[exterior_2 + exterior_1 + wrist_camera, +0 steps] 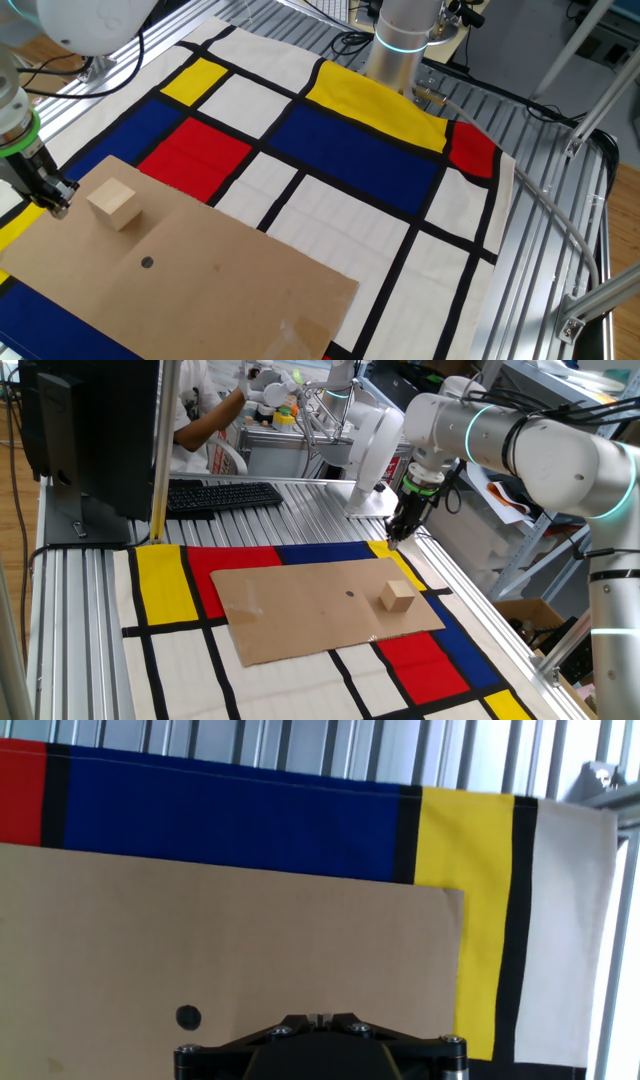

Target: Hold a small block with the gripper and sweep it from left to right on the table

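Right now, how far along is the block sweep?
Barely started. Nothing looks done: the small block sits free on the cardboard sheet, not in the gripper. In hand: the gripper is shut and empty, apart from the block, near the sheet's edge. Left: open, grasp the block, sweep it across the table.

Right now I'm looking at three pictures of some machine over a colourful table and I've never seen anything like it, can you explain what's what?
It is a white robot arm ending in a small black gripper. Two pictures come from fixed cameras on different sides of the table; the third comes from a camera on the hand, looking down. On the ribbed metal table lies a mat of red, yellow, blue and white rectangles, with a brown cardboard sheet on top. A small wooden block sits on the cardboard. The jaws are shut and hold nothing; the block lies apart from them.
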Motion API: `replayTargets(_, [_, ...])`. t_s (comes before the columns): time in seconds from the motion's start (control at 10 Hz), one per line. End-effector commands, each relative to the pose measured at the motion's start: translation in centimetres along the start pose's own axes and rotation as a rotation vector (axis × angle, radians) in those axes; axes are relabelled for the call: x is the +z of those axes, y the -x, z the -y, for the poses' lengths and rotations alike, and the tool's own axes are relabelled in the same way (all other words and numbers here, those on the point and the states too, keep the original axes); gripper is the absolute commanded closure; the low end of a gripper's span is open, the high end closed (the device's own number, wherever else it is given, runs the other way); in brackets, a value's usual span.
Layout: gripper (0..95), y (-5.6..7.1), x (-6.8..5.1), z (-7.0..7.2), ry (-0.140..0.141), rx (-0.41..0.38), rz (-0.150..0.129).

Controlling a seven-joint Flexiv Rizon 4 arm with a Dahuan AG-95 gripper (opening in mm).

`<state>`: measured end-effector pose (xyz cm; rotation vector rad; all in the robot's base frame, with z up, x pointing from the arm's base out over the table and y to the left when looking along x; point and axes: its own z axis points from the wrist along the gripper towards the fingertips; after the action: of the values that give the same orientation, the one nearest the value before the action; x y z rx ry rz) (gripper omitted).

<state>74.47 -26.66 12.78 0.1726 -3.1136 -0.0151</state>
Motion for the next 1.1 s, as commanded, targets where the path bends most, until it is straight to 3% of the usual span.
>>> replayTargets(0.1, [95.0, 0.13, -0.04, 0.06, 0.001, -0.005, -0.004])
replayTargets(1.1, [95.0, 0.05, 0.38, 0.49, -0.012, 0.032, -0.017])
